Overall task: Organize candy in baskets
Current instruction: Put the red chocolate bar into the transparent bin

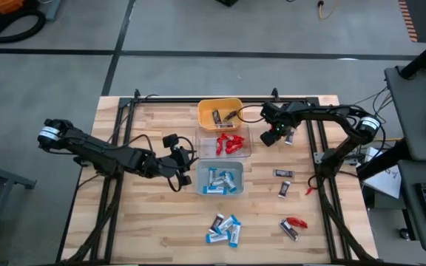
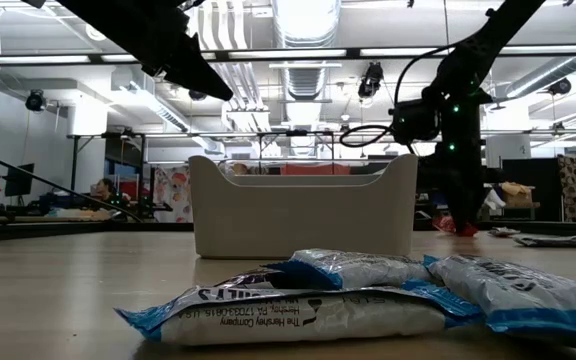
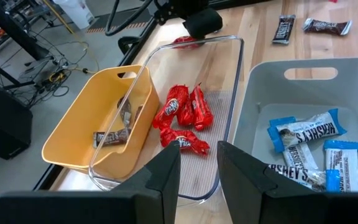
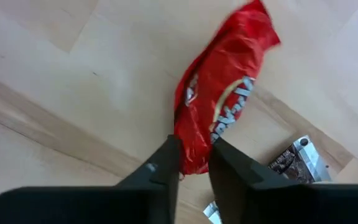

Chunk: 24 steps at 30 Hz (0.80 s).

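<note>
Right gripper (image 4: 193, 167) near the desk's far edge, just right of the clear bin (image 1: 244, 150), jaws nearly closed and pinching the end of a red bar (image 4: 219, 118) above the wood, a dark bar (image 4: 298, 160) lying below it. Left gripper (image 3: 197, 171) at the near rim of the clear bin, beside the grey bin (image 3: 303, 67), jaws parted only a narrow gap and holding nothing. Red bars (image 3: 184, 118) in the clear bin, dark ones (image 3: 112, 134) in the yellow bin (image 3: 79, 124), blue ones (image 3: 309, 146) in the grey; more blue bars (image 1: 224, 229) loose by the desk's near edge.
</note>
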Tool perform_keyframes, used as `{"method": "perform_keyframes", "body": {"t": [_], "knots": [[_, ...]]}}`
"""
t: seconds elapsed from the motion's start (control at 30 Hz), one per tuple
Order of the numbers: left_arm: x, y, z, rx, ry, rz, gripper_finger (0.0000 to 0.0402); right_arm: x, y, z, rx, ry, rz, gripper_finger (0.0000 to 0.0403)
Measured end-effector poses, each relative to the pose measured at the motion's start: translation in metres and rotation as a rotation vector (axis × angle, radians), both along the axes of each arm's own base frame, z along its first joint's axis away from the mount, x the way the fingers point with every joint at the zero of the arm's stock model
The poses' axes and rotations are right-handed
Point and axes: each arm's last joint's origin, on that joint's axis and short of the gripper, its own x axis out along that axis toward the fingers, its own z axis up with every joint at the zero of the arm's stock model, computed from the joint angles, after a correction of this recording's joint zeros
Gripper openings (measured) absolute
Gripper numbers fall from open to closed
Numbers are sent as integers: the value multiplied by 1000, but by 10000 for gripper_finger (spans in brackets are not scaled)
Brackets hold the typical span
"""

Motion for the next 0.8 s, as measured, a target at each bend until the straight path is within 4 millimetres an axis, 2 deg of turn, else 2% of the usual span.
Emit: {"method": "perform_keyframes", "body": {"t": [0.17,0.37,0.47,0.63,0.8], "knots": [[0,0,0,-7,-5,3,91,1,-1,0,-9,-11,5,20],[0,0,0,-19,-11,10,91,4,-3,11,-35,-41,27,21],[0,-1,0,-31,-18,13,91,9,-7,29,-81,-96,39,21],[-1,-6,0,-43,-24,3,91,13,-10,73,-198,-222,59,22],[-2,-9,0,-43,-24,-11,91,10,-4,112,-319,-365,99,22]]}}
